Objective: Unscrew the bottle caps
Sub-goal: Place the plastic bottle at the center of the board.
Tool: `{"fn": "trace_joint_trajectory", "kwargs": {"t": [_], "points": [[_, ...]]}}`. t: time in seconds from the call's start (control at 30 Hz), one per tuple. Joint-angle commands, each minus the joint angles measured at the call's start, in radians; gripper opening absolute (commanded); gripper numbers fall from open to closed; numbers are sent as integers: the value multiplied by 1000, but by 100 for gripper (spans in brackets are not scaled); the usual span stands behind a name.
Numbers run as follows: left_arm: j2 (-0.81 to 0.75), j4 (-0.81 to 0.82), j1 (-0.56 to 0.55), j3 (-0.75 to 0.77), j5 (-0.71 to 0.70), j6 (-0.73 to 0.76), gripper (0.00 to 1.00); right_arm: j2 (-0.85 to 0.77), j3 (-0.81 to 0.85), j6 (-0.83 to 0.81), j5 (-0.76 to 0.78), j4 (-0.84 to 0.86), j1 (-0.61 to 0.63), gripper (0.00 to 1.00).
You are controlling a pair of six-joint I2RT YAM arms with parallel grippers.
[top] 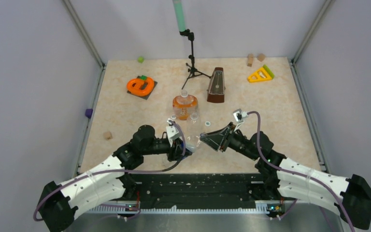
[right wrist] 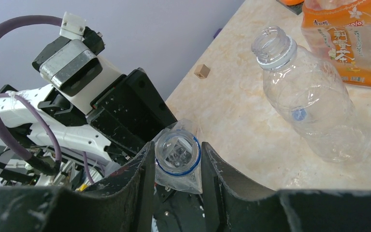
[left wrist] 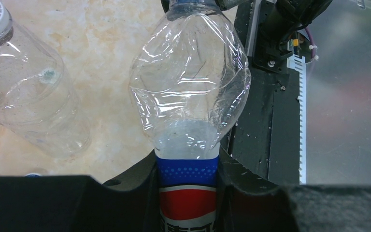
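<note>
Labelled bottle (left wrist: 191, 87) fills the middle of the left wrist view, with the left gripper (left wrist: 188, 169) clamped on its blue label. Its clear wall is thin and crumpled. It is probably light and soft and likely to buckle or twist under a squeeze, so the stiff neck and the labelled section look the best places to hold.

At lower centre of the right wrist view the right gripper (right wrist: 178, 154) closely flanks its mouth (right wrist: 176, 145). The fingers already pinch it. That mouth looks open, with a blue ring around it and no cap on it.

The plain bottle (right wrist: 309, 101), upper right, is also uncapped. The orange bottle (top: 185, 106) sits mid-frame in the top view, its top too small to judge.
</note>
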Motion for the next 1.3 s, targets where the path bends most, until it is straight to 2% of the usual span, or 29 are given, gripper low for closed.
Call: {"fn": "trace_joint_trajectory", "kwargs": {"t": [0.0,0.03,0.1,0.13,0.23,0.4,0.53,0.6,0.77,0.93,1.03,1.27], "points": [[8,52,-8,52,11,-24,30,-15,19,-23,10,7,9,14],[5,44,-8,53,1,-20,35,-14,22,-26,8,-3,8,13],[-7,43,-7,44,2,-6,55,-14,32,-36,5,-32,8,12],[-14,50,-7,36,-3,-7,62,-14,37,-40,6,-49,8,11],[-43,57,-8,19,-27,-3,70,-18,46,-54,9,-85,8,8],[-93,43,-7,9,-87,6,74,-42,60,-80,34,-171,8,7],[-154,40,-8,-14,-189,0,75,-102,68,-102,76,-256,9,7],[-183,40,-7,-26,-242,-12,92,-143,59,-111,93,-283,9,6],[-239,16,-8,-34,-365,-32,95,-237,85,-153,177,-439,9,5],[-313,15,-8,-69,-563,-74,96,-266,157,-179,308,-664,9,6],[-363,-5,-7,-88,-671,-91,96,-273,191,-194,351,-717,9,5],[-449,-46,-7,-100,-765,-87,99,-246,340,-284,482,-835,9,5]]}}
